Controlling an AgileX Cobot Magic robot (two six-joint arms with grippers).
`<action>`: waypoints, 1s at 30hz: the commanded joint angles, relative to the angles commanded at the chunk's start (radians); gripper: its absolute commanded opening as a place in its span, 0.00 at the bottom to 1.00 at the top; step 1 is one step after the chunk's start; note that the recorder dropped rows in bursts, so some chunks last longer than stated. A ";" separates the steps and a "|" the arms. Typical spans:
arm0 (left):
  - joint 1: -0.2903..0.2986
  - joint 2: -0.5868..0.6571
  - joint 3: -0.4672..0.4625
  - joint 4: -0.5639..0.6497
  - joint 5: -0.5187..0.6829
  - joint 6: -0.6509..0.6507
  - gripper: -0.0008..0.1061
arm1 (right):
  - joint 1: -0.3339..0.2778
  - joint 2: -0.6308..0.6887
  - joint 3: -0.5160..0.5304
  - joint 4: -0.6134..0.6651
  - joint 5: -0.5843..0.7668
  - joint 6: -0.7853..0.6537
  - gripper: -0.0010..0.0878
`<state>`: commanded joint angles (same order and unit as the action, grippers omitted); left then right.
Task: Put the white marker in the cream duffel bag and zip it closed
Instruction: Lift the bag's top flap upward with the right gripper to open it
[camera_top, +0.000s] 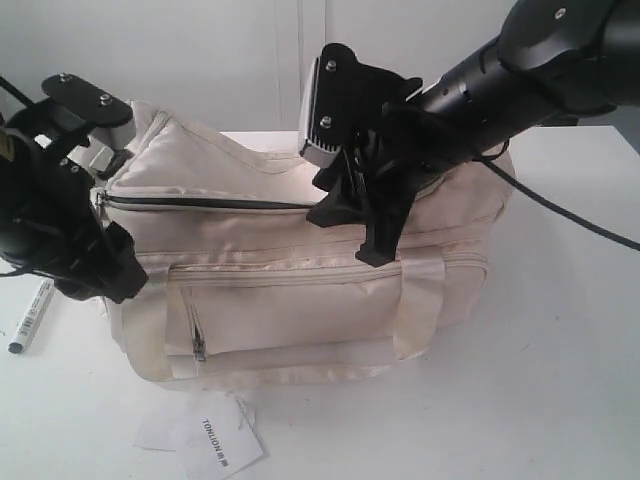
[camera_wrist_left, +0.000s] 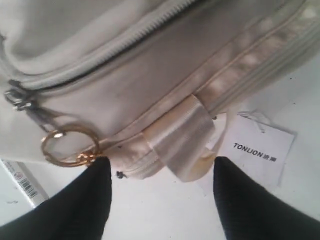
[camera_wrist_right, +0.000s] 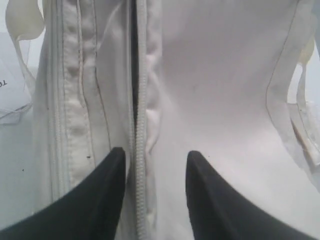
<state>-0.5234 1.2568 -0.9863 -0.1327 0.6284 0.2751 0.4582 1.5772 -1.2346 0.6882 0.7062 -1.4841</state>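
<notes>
The cream duffel bag (camera_top: 300, 290) lies across the middle of the table. Its top zip (camera_top: 200, 203) gapes dark from the left end up to my right gripper (camera_top: 350, 235). That gripper hovers over the bag's top, open, and the zip line (camera_wrist_right: 140, 150) runs between its fingers (camera_wrist_right: 107, 190) without being pinched. The white marker (camera_top: 30, 315) lies on the table left of the bag, black cap toward the front. My left gripper (camera_top: 112, 275) is at the bag's left end, open (camera_wrist_left: 162, 170) over the bag's lower edge, close to a gold ring (camera_wrist_left: 70, 146) and a handle strap (camera_wrist_left: 182, 140).
A white paper tag (camera_top: 215, 445) printed TONLION lies in front of the bag, also seen from the left wrist as the tag (camera_wrist_left: 260, 150). The front pocket zip (camera_top: 198, 345) hangs on the bag's front. A black cable (camera_top: 570, 215) trails from the right arm over the table.
</notes>
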 joint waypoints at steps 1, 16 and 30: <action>0.000 -0.005 0.010 -0.068 -0.023 0.088 0.58 | 0.000 -0.010 0.000 0.031 0.006 0.000 0.44; 0.000 -0.014 0.044 -0.143 -0.032 0.456 0.66 | 0.097 0.151 -0.256 -0.033 0.112 0.265 0.52; 0.000 -0.010 0.176 -0.137 -0.248 0.700 0.71 | 0.105 0.240 -0.269 -0.081 0.018 0.284 0.52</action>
<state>-0.5234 1.2468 -0.8107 -0.2693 0.3807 0.9750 0.5628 1.8174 -1.5035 0.6073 0.7241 -1.2003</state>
